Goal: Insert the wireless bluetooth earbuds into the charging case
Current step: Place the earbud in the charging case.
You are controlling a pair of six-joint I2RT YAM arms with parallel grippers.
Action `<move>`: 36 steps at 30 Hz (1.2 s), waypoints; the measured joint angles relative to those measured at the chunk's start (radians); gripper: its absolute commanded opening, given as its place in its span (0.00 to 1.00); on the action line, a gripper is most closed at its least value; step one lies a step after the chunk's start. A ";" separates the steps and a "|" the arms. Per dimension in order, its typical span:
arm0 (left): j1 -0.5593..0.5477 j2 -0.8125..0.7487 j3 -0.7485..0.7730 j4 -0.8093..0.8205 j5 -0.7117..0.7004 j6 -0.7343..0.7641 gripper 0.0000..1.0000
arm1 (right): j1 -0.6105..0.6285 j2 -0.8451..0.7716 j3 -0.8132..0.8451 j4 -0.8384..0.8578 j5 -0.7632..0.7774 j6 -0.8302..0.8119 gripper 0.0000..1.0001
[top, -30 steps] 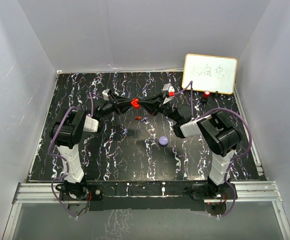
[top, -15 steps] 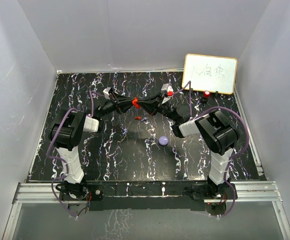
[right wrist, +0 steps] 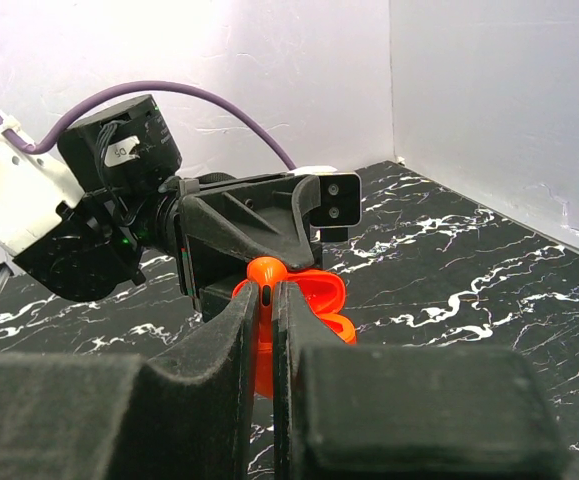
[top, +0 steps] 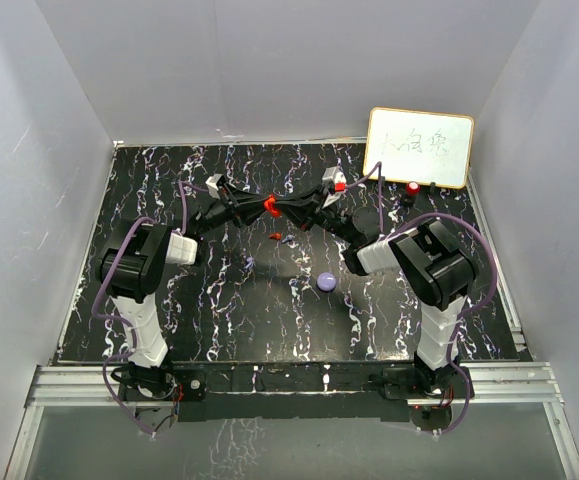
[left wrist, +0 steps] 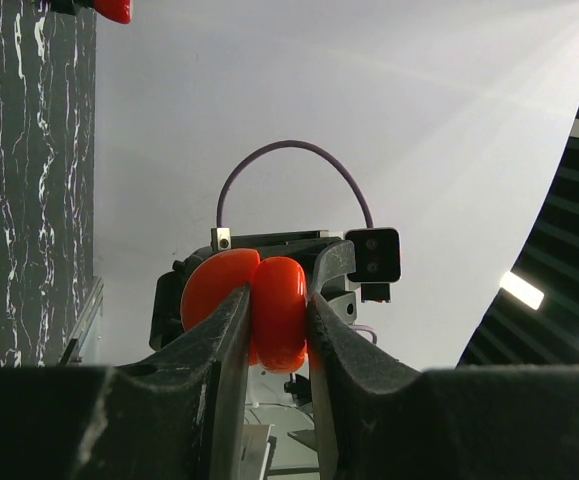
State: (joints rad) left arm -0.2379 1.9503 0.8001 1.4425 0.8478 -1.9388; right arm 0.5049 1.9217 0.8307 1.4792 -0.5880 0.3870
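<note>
clamping red case [left wrist: 214, 290], left pincer [left wrist: 277, 296] faces right pincer [right wrist: 267, 296] pinching earbud [right wrist: 266, 269]

We have open table [top: 229, 320] before the purple case [top: 326, 282]; beyond it, the left gripper [top: 266, 207], right gripper [top: 284, 210] and loose red earbud [top: 278, 237] obstruct.

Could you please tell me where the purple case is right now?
In the top view, the purple case lies on the table just right of centre, a little left of the right arm.
</note>
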 measured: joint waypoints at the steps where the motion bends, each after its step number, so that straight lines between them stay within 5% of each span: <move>1: 0.000 0.000 0.000 0.000 0.000 0.000 0.00 | 0.000 0.000 0.000 0.000 0.002 0.000 0.00; 31: 0.000 -0.016 0.001 0.000 -0.006 -0.010 0.00 | -0.001 0.000 -0.004 0.002 0.021 -0.020 0.01; 36: 0.000 -0.010 0.010 0.000 -0.006 -0.010 0.00 | -0.002 -0.005 -0.015 0.003 0.023 -0.022 0.14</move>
State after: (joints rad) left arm -0.2382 1.9404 0.8101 1.4422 0.8417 -1.9484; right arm 0.5030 1.9163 0.8154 1.4818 -0.5652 0.3649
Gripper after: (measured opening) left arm 0.247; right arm 0.064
